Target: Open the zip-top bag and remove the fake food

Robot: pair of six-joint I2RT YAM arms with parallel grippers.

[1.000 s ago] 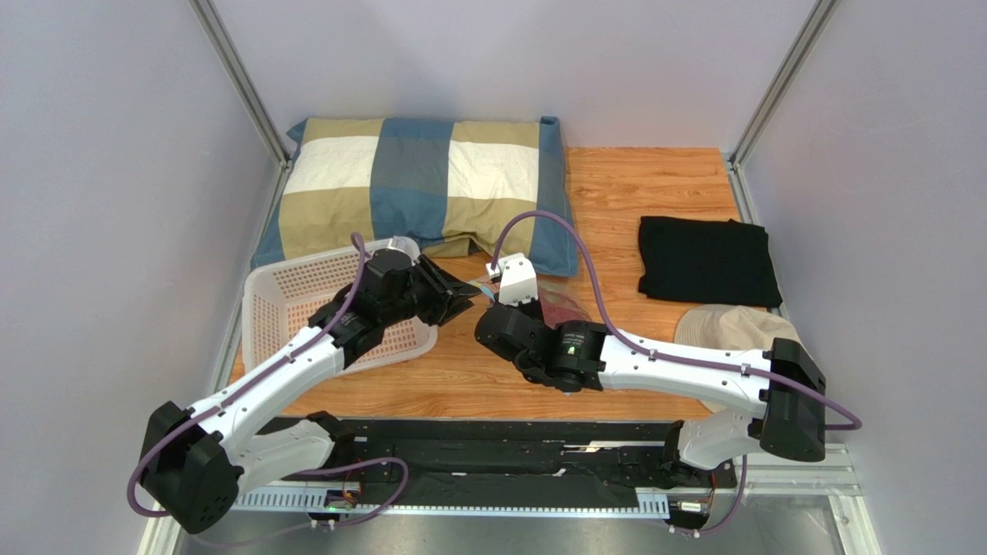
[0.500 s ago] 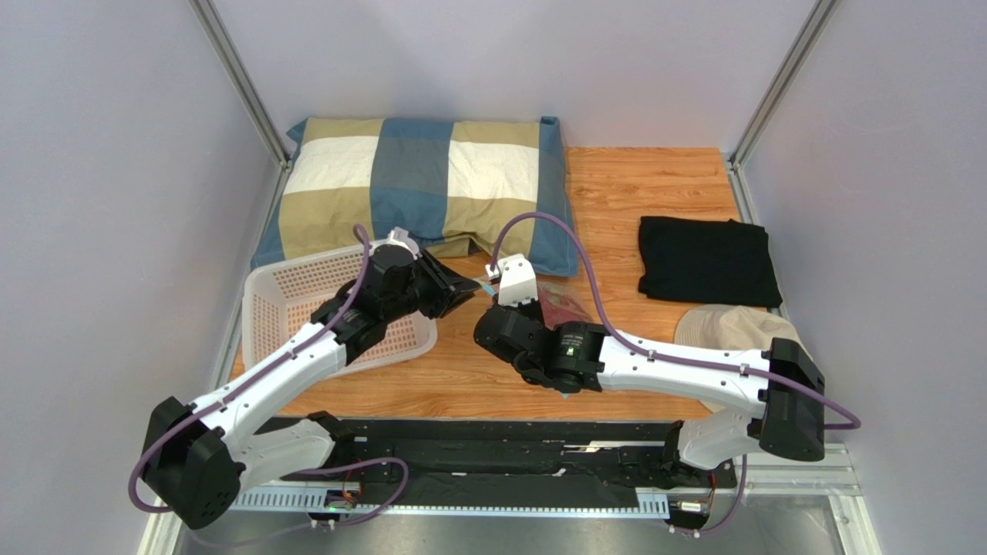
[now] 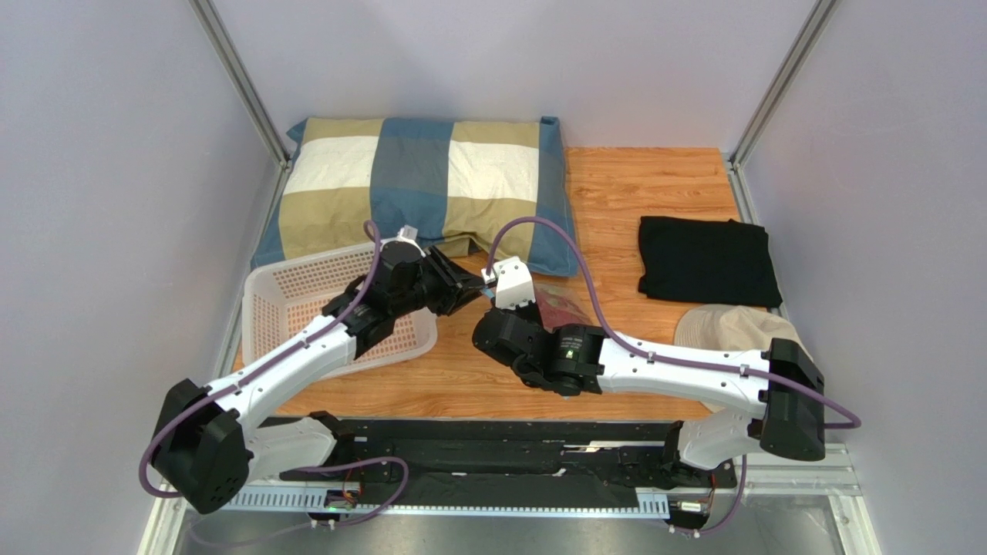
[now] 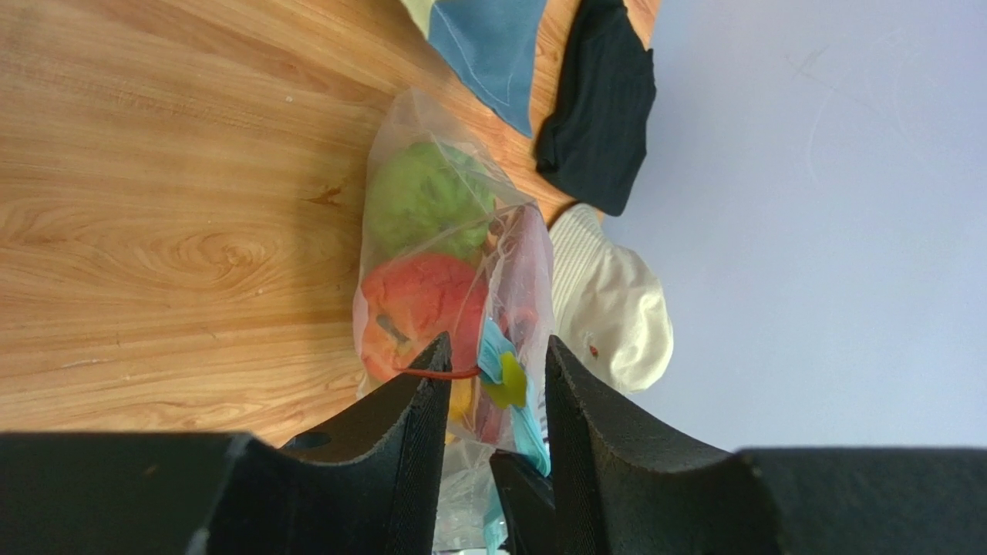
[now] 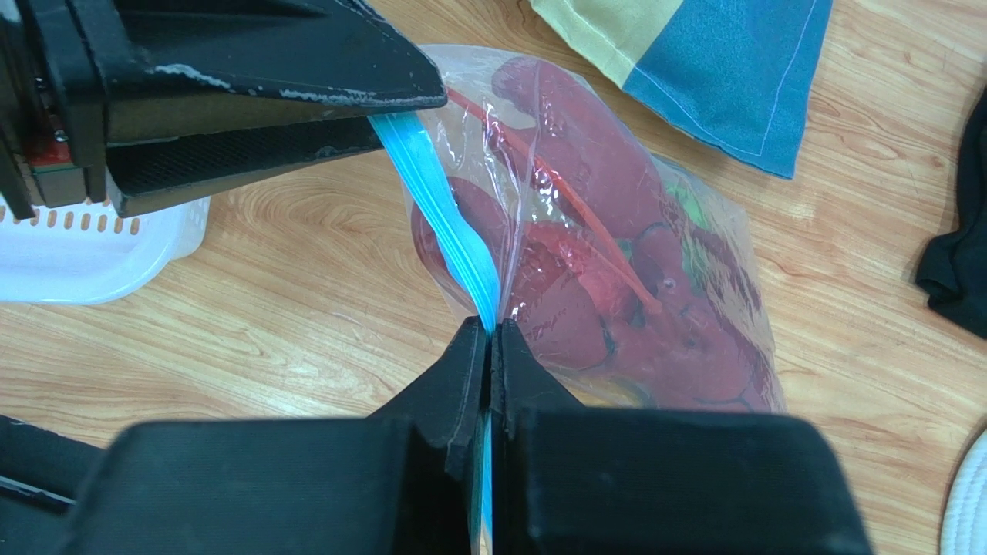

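The clear zip-top bag (image 5: 602,220) lies on the wooden table, and it also shows in the top view (image 3: 565,308). Inside it are the red lobster (image 5: 579,185), a green leafy ball (image 4: 426,199) and an orange-red mango (image 4: 419,303). My right gripper (image 5: 489,328) is shut on the bag's light blue zipper strip (image 5: 446,220) and holds that edge up. My left gripper (image 4: 496,347) is open, with its fingers on either side of the same strip (image 4: 510,387). In the top view the two grippers meet just left of the bag, the left (image 3: 469,289) and the right (image 3: 507,305).
A white perforated basket (image 3: 290,303) stands under my left arm. A plaid pillow (image 3: 417,185) lies at the back. A folded black cloth (image 3: 707,260) and a cream hat (image 3: 730,328) lie on the right.
My left gripper has barely moved and is still at the bag's zipper strip. The right gripper has kept its hold and barely shifted.
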